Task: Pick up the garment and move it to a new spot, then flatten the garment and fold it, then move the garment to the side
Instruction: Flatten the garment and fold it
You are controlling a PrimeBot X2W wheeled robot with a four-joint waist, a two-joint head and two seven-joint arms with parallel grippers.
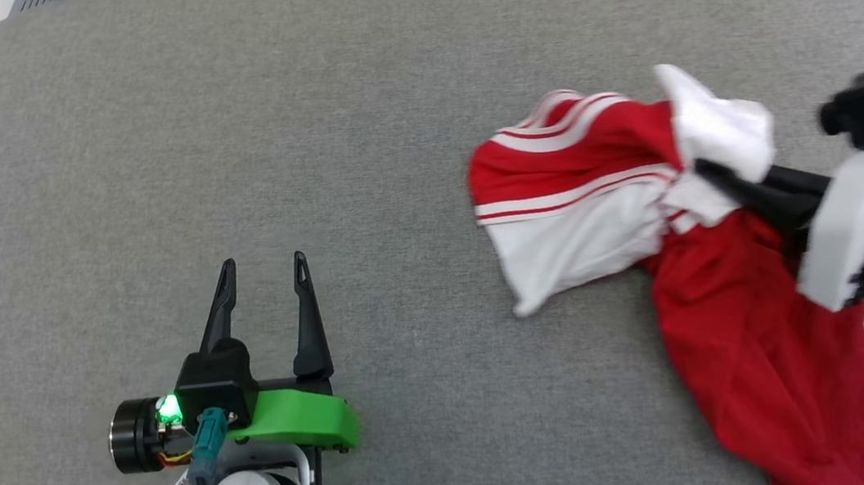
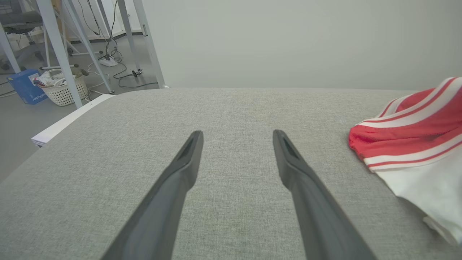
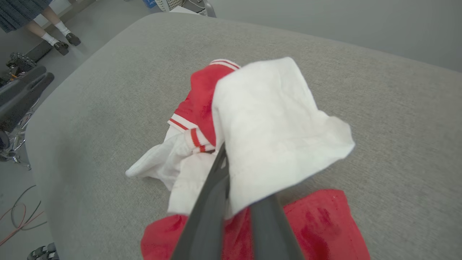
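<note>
your right hand (image 3: pixel 223 162) is pinching a white sleeve fold of the crumpled red jersey shirt with white sleeves and striped trim (image 1: pixel 579 167), heaped toward the right edge of the grey fabric-covered worktop (image 1: pixel 297 86). your left hand (image 1: pixel 262 267) hovers spread, empty, near the front-left. pickup step, i'd judge: next, carry it a little further and let go.
</note>
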